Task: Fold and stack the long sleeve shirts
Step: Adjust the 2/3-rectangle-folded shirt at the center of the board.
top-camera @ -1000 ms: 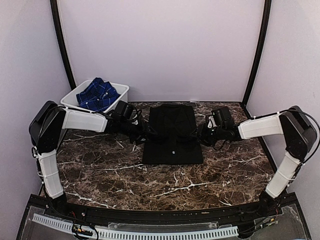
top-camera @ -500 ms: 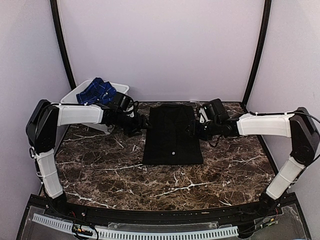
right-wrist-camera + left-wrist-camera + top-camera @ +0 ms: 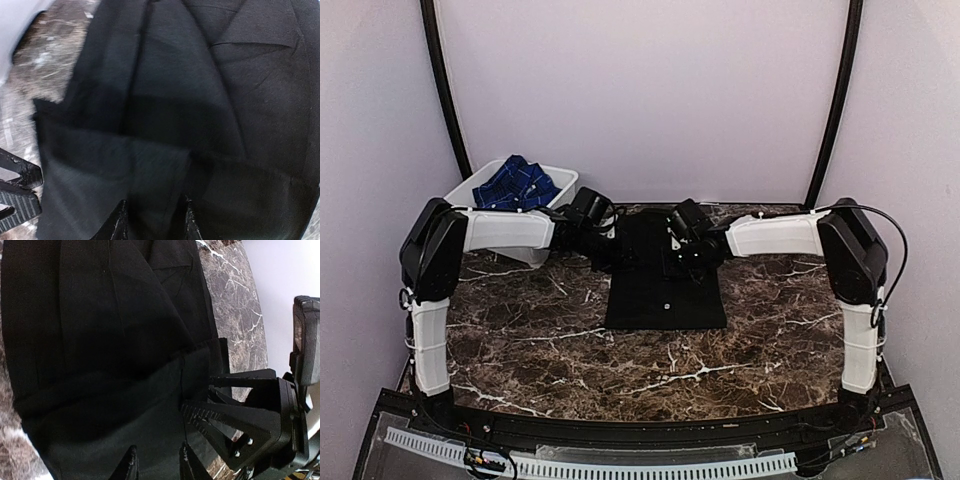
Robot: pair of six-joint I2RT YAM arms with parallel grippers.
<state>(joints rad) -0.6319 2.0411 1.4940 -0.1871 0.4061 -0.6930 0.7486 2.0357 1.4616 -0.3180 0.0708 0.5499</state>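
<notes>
The black long sleeve shirt (image 3: 665,300) lies as a narrow folded rectangle in the middle of the marble table, collar toward the back wall. Both arms reach in over its upper half. My left gripper (image 3: 617,252) (image 3: 157,462) and my right gripper (image 3: 682,256) (image 3: 152,220) face each other, close together. Each pair of fingertips stands a little apart, low on the black cloth (image 3: 100,315) (image 3: 200,75). Whether either pinches a layer is not clear. A nearer cloth layer crosses both wrist views. The blue checked shirt (image 3: 515,185) lies crumpled in the tub.
The white plastic tub (image 3: 566,182) stands at the back left, just behind my left forearm. Black frame posts rise at both back corners. The right gripper's fingers (image 3: 235,425) show in the left wrist view, very near my left fingertips.
Both grippers have swung inward from the shirt's side edges to above its upper half. Their jaws narrowed. The shirt's lower edge has not moved.
</notes>
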